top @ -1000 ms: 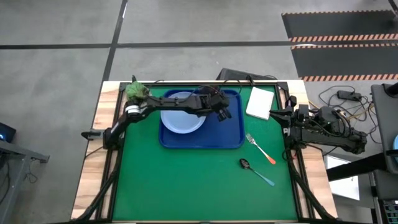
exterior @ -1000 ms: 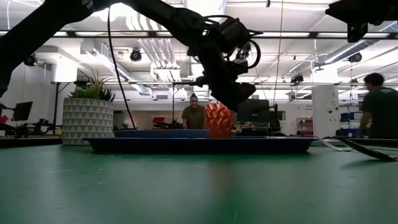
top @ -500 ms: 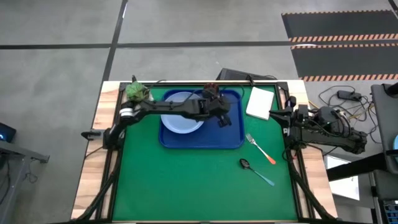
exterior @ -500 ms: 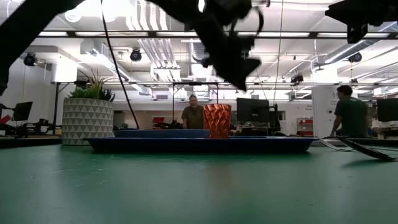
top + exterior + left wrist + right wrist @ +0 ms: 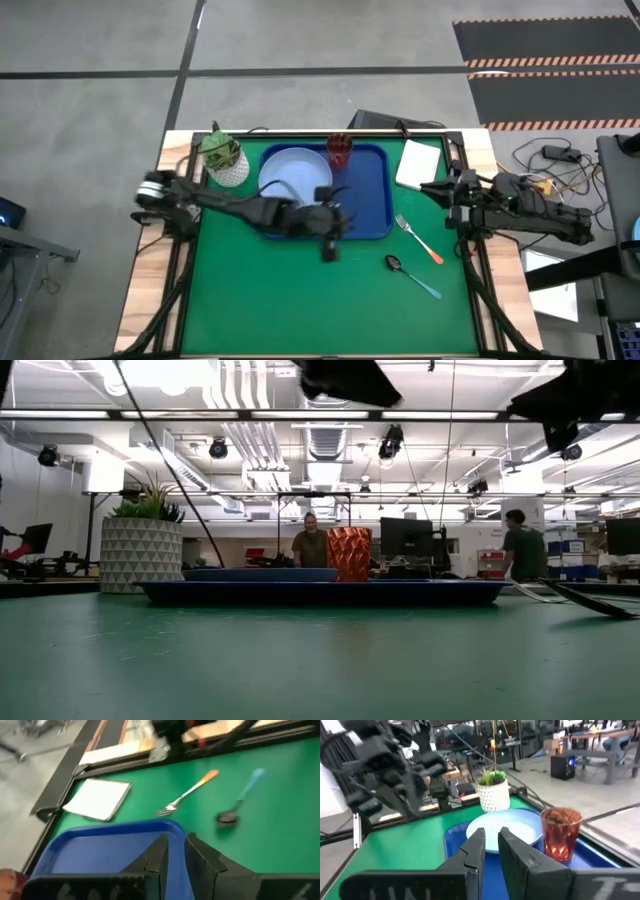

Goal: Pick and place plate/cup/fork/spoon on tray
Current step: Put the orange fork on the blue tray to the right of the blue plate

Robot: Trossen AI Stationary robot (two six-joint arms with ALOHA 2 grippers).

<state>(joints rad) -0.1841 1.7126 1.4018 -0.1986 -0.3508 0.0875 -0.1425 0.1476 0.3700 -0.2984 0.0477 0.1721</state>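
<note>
Left gripper [image 5: 330, 250] hovers just off tray [image 5: 372, 215] front edge, jaws nearly closed, empty; cup [image 5: 340, 151] upright at tray's back edge, plate [image 5: 293, 176] beside it on tray, both clear of jaws; fork [image 5: 418, 238], spoon [image 5: 412, 275] on desk right of tray; right gripper [image 5: 440, 189] waits right of tray, jaws nearly closed, empty.

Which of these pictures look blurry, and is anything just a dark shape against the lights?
High view: the left pincer is smeared by motion. Left wrist view: the fork and spoon look soft. Low view: the arms overhead are black silhouettes against bright ceiling lights, while the cup stays sharp.
</note>
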